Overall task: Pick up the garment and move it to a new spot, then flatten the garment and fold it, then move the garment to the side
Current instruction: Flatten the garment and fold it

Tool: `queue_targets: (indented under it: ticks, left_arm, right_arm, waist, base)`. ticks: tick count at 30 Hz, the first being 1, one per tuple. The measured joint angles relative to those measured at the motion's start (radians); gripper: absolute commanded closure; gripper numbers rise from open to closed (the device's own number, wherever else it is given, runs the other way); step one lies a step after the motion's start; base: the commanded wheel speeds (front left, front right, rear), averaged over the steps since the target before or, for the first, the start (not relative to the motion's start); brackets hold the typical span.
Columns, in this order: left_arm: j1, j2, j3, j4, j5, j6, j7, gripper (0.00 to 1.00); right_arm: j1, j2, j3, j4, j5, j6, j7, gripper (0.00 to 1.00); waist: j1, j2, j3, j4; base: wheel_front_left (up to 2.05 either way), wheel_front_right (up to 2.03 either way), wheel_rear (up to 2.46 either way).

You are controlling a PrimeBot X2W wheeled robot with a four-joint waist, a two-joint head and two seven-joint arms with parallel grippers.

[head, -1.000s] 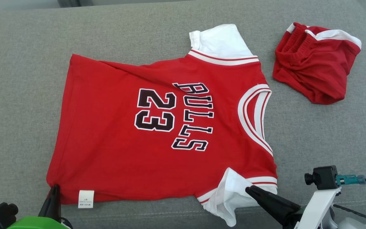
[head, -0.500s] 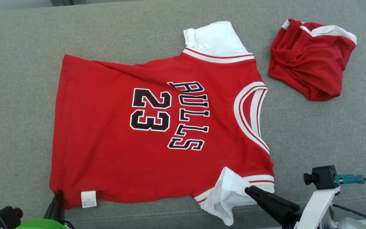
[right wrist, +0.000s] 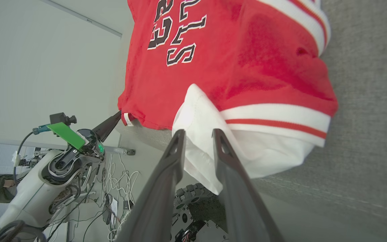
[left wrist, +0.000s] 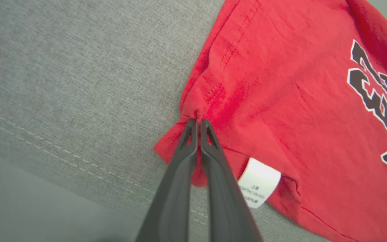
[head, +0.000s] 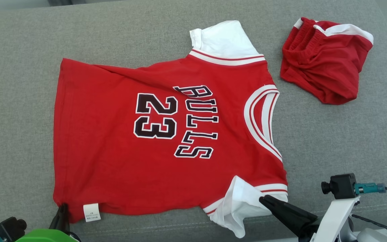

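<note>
The left tool point(left wrist: 197, 122) was pinched tight on the garment's point(head: 113, 151) hem corner. The right tool point(right wrist: 198, 132) stood half-parted at its white sleeve point(right wrist: 264, 158); grip unclear.

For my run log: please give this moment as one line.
left hand: shut on garment hem corner | right hand: open at white sleeve | fold: not done

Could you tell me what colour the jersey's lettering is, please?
The lettering is black, outlined white; head view shows best.
</note>
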Motion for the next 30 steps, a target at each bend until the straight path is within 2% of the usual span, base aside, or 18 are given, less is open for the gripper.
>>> queue_targets:
  ticks: [5, 8, 9, 10, 12, 13, 17, 18, 20, 21, 23, 24, 30]
  left_arm:
    - [-0.006, -0.002, 0.002, 0.015, 0.003, 0.0, 0.0, 0.73]
    - [-0.01, -0.002, 0.002, 0.019, 0.006, 0.0, 0.0, 0.79]
    - [-0.012, -0.003, 0.002, 0.022, 0.006, 0.0, 0.0, 0.94]
    - [-0.014, -0.003, 0.002, 0.025, 0.006, 0.0, 0.0, 1.0]
    - [-0.018, -0.003, 0.002, 0.03, 0.006, 0.0, 0.0, 1.0]
    - [-0.018, -0.004, 0.002, 0.031, 0.006, 0.0, 0.0, 1.0]
    - [-0.019, -0.004, 0.006, 0.033, 0.006, 0.0, -0.002, 1.0]
    - [-0.019, -0.004, 0.008, 0.034, 0.006, 0.0, -0.002, 1.0]
    - [-0.019, -0.004, 0.013, 0.036, 0.006, 0.0, -0.002, 1.0]
    - [-0.019, -0.004, 0.014, 0.037, 0.006, 0.0, -0.002, 1.0]
    - [-0.019, -0.004, 0.016, 0.037, 0.006, 0.0, -0.002, 1.0]
    - [-0.019, -0.004, 0.016, 0.037, 0.006, 0.0, -0.002, 1.0]
    - [-0.019, -0.005, 0.016, 0.037, 0.006, 0.0, -0.002, 1.0]
  right_arm:
    - [0.0, 0.0, 0.0, 0.001, 0.0, 0.0, 0.0, 0.59]
    - [0.0, 0.0, 0.0, 0.002, 0.0, 0.0, 0.0, 0.63]
    - [0.0, 0.0, 0.0, 0.002, 0.0, 0.0, 0.0, 0.7]
    - [0.0, 0.0, 0.0, 0.002, 0.0, 0.0, 0.0, 0.75]
    - [0.0, 0.0, 0.002, 0.002, 0.0, 0.0, 0.0, 0.97]
    - [0.0, 0.0, 0.003, 0.003, 0.0, 0.0, 0.002, 1.0]
    - [0.0, 0.001, 0.011, 0.004, 0.0, 0.001, 0.008, 1.0]
    - [0.0, 0.001, 0.011, 0.005, 0.0, 0.001, 0.009, 0.92]
    - [0.0, 0.001, 0.011, 0.007, 0.0, 0.001, 0.009, 0.62]
    - [0.0, 0.002, 0.011, 0.008, 0.0, 0.001, 0.009, 0.53]
    - [0.001, 0.002, 0.014, 0.009, 0.0, 0.001, 0.009, 0.15]
    - [0.001, 0.003, 0.015, 0.01, -0.001, 0.001, 0.009, 0.0]
    - [0.0, 0.006, 0.006, 0.012, -0.011, -0.001, -0.002, 0.0]
  waist:
    - [0.0, 0.0, -0.002, -0.001]
    - [0.0, 0.0, -0.003, -0.001]
    - [0.0, 0.0, -0.003, -0.001]
    - [0.0, 0.0, -0.004, 0.0]
    - [0.0, 0.0, -0.005, 0.001]
    - [0.0, 0.0, -0.006, 0.001]
    - [0.0, 0.0, -0.009, 0.004]
    - [0.0, 0.0, -0.01, 0.005]
    - [0.0, 0.0, -0.011, 0.006]
    - [0.0, 0.0, -0.012, 0.006]
    - [0.0, 0.0, -0.013, 0.007]
    - [0.0, 0.0, -0.011, 0.007]
    - [0.0, 0.0, -0.008, 0.008]
  base:
    - [0.0, 0.0, 0.0]
    - [0.0, 0.0, 0.0]
    - [0.0, 0.0, 0.0]
    - [0.0, 0.0, 0.0]
    - [0.0, 0.0, 0.0]
    - [0.0, 0.0, 0.0]
    - [0.0, 0.0, 0.0]
    - [0.0, 0.0, 0.0]
    - [0.0, 0.0, 0.0]
    - [0.0, 0.0, 0.0]
    - [0.0, 0.0, 0.0]
    - [0.0, 0.0, 0.0]
    - [0.0, 0.0, 0.0]
